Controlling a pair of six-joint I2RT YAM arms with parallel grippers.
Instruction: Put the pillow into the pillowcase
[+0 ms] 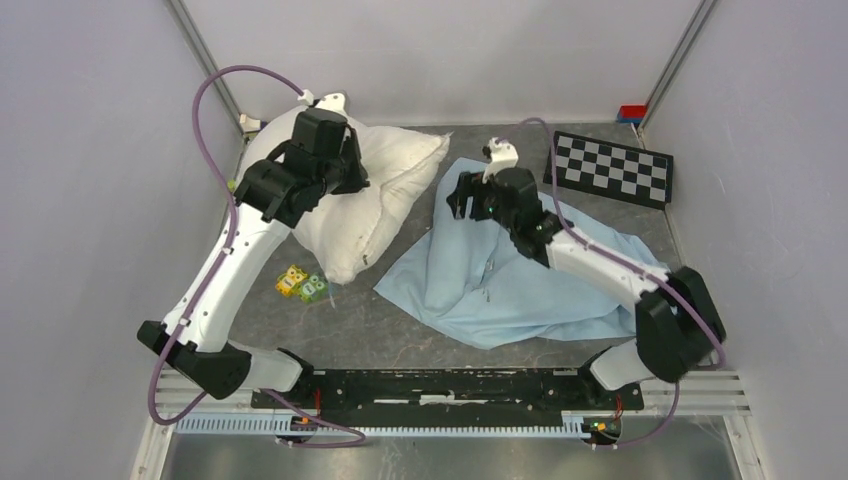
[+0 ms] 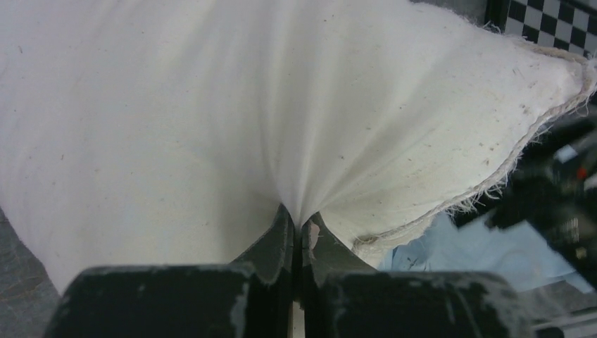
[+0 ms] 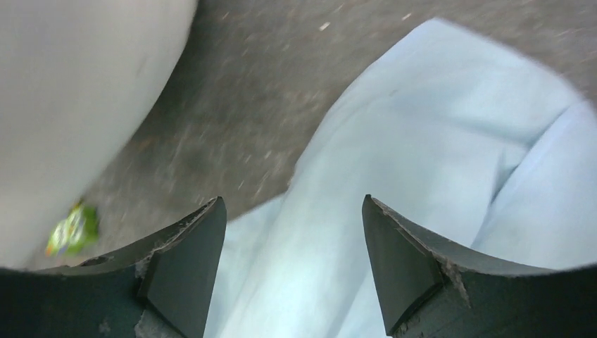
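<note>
pillow long axis diagonal, corner toward pillowcase; left pincer clamped on pillow; right pincer apart over pillowcase.

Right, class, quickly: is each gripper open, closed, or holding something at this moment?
Left gripper: closed, pinching a fold of the pillow.
Right gripper: open, holding nothing, above the pillowcase.

The pillow is held up far left over the table, the pillowcase spread to its right (bare table between). A checkerboard is set behind the pillowcase, far right.
</note>
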